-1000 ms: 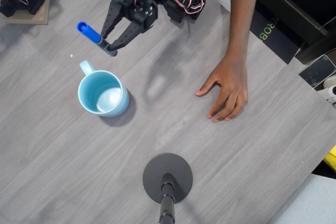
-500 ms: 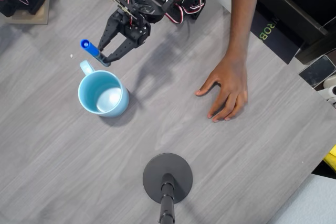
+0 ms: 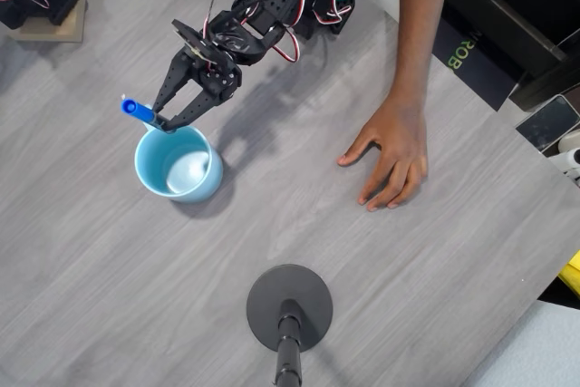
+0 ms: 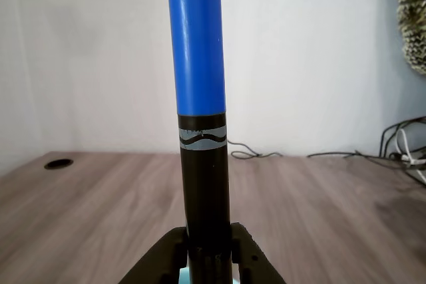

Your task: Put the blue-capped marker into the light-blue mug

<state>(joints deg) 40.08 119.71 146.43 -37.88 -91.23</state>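
The light-blue mug [image 3: 178,164] stands upright on the grey table, pale inside. My gripper [image 3: 163,120] hangs over the mug's upper-left rim, shut on the blue-capped marker [image 3: 141,112], whose blue cap sticks out to the upper left. In the wrist view the blue-capped marker [image 4: 198,98] rises straight up, blue cap on top and black barrel below, pinched between the two dark fingers at the bottom edge. The marker's lower tip is hidden by the fingers.
A person's hand [image 3: 390,153] lies flat on the table to the right of the mug, forearm reaching in from the top. A black round stand base [image 3: 289,306] sits near the front edge. Cables lie along the wall in the wrist view.
The gripper has carried the marker down and to the left, from beyond the mug's handle to right over the mug's rim. The hand has stayed still.
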